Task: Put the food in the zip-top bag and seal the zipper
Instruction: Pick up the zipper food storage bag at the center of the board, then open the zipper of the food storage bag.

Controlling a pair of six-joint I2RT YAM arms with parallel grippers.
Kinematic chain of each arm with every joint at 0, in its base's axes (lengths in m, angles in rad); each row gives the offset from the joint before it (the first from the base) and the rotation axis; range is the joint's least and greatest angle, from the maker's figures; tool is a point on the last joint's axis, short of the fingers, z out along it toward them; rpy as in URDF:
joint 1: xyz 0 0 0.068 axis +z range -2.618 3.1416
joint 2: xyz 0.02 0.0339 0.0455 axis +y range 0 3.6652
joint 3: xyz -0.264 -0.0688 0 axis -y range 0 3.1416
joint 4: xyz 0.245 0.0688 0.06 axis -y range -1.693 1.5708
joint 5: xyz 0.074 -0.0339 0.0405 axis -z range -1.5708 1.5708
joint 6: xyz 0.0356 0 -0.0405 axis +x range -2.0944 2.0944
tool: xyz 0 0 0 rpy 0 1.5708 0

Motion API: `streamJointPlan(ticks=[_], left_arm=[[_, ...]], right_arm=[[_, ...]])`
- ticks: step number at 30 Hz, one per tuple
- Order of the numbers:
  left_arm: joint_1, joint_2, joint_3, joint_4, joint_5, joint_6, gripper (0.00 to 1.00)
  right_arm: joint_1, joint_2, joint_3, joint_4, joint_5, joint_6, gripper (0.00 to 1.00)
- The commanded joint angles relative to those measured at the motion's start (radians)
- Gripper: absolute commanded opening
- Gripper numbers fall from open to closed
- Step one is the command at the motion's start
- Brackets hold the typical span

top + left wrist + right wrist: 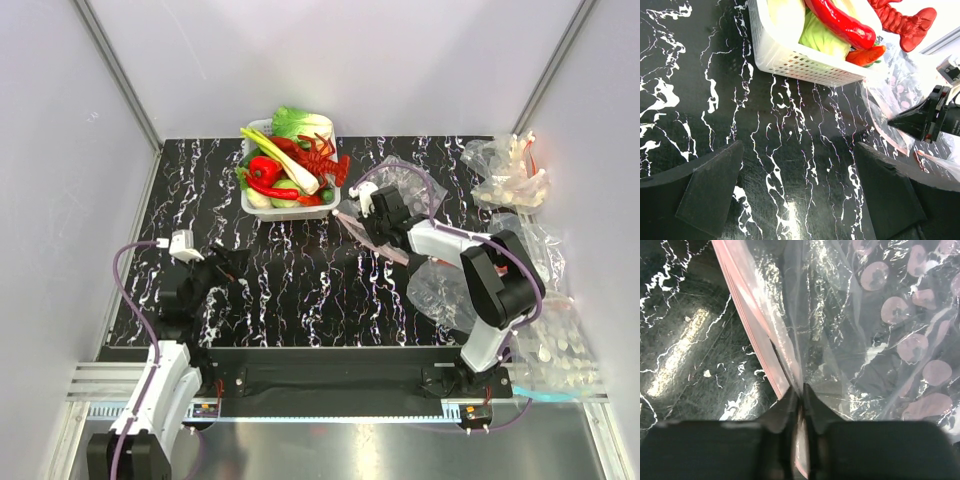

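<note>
The right gripper [797, 390] is pinching the zip-top bag [880, 330] at its pink zipper [752, 325], right of centre. The left gripper [800, 195] is hanging spread at lower left. The food [288, 165] is lying in a white basket [262, 210], upper centre.

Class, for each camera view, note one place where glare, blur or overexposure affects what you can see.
Right wrist: glare streaks the zip-top bag, and the right tool is dark and soft near the lens. Left wrist: a bright reflection on the table; the top-right corner is washed out. Top external: evenly lit, no harsh shadows.
</note>
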Motion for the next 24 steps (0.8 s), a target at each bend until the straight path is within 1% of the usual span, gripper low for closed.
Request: streamJointPlan(ticks=[1,3,5,7,8,10,12,15,17,22,24], left_arm=[[-0.034,0.03,0.016,0.061,0.008,0.002,0.99],[-0.066,0.067,0.027,0.062,0.005,0.011,0.99],[-0.1,0.101,0.04,0.075,-0.015,0.017,0.99],[-0.172,0.121,0.065,0.073,-0.044,0.031,0.99],[-0.23,0.138,0.076,0.064,-0.079,0.047,0.99],[-0.283,0.155,0.096,0.072,-0.109,0.059,0.99],[-0.326,0.185,0.108,0.093,-0.1,0.062,0.99],[-0.332,0.222,0.119,0.14,-0.052,0.03,0.99],[-0.333,0.231,0.125,0.141,-0.06,-0.002,0.99],[-0.333,0.183,0.126,0.131,-0.094,-0.073,0.99],[-0.333,0.156,0.117,0.148,-0.112,-0.091,0.99]], right_arm=[[0.013,-0.069,0.026,0.003,0.01,0.047,0.09],[0.013,-0.108,0.012,-0.005,-0.003,0.113,0.0],[0.015,-0.146,0.02,-0.031,-0.033,0.194,0.0],[0.016,-0.166,0.037,-0.084,-0.084,0.23,0.0],[0.018,-0.175,0.037,-0.098,-0.092,0.304,0.0],[0.03,-0.21,0.015,-0.103,-0.131,0.354,0.0],[0.041,-0.243,-0.011,-0.076,-0.153,0.424,0.0],[0.055,-0.295,-0.049,-0.04,-0.208,0.513,0.0],[0.078,-0.316,-0.055,-0.029,-0.236,0.568,0.0],[0.142,-0.381,-0.057,-0.008,-0.208,0.642,0.0],[0.162,-0.416,-0.075,0.032,-0.214,0.679,0.0]])
